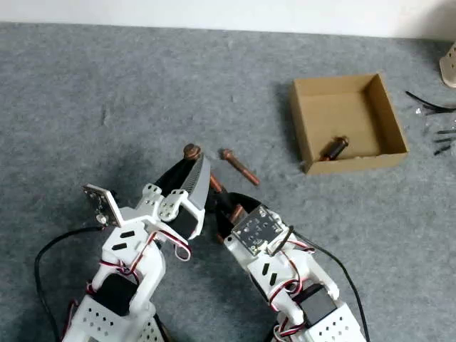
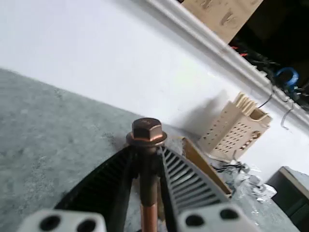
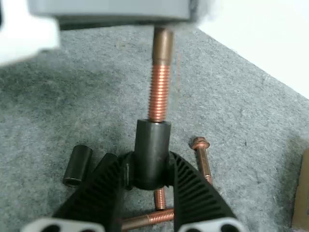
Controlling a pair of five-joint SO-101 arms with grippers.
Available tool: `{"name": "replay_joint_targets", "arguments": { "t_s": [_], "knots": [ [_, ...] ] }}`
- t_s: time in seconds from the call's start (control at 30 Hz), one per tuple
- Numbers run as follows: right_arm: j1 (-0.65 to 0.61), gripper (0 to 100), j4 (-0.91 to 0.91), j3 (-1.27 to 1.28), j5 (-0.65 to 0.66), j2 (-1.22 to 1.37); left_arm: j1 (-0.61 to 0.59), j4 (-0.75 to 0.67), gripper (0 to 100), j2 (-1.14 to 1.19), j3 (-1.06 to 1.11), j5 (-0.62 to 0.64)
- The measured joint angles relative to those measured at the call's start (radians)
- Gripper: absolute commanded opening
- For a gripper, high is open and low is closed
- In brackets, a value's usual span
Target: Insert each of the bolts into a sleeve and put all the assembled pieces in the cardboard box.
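Observation:
My left gripper (image 1: 194,169) (image 2: 146,151) is shut on a copper bolt (image 2: 147,133), hex head up, with its shank running down between the fingers. The bolt's threaded end (image 3: 159,92) meets the top of a black sleeve (image 3: 152,153). My right gripper (image 3: 147,181) (image 1: 225,214) is shut on that sleeve and holds it upright well above the carpet. The two grippers face each other at the table's middle. A loose bolt (image 1: 239,167) (image 3: 202,157) lies beyond them, another bolt (image 3: 147,220) lies under my right gripper, and a spare sleeve (image 3: 77,165) lies beside it.
The cardboard box (image 1: 388,117) sits at the back right with one assembled piece (image 1: 333,149) inside. Black cable ties (image 1: 434,121) lie right of the box. A beige perforated holder (image 2: 236,128) stands by the wall. Grey carpet covers the table.

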Motion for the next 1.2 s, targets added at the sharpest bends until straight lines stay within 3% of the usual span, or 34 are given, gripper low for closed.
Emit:
{"name": "replay_joint_targets", "arguments": {
  "t_s": [0.77,0.83,1.03,1.2],
  "knots": [
    [0.035,0.5,0.000,0.002,0.003,0.002,0.141,0.245,1,-0.002,0.000,0.008],
    [0.035,0.5,0.000,0.002,0.003,0.002,0.144,0.247,7,-0.002,0.000,0.008],
    [0.048,0.5,0.000,0.002,0.003,0.002,0.155,0.290,38,-0.002,0.000,0.006],
    [0.052,0.5,0.000,0.002,0.003,0.002,0.158,0.315,37,-0.002,0.000,0.003]
  ]
}}
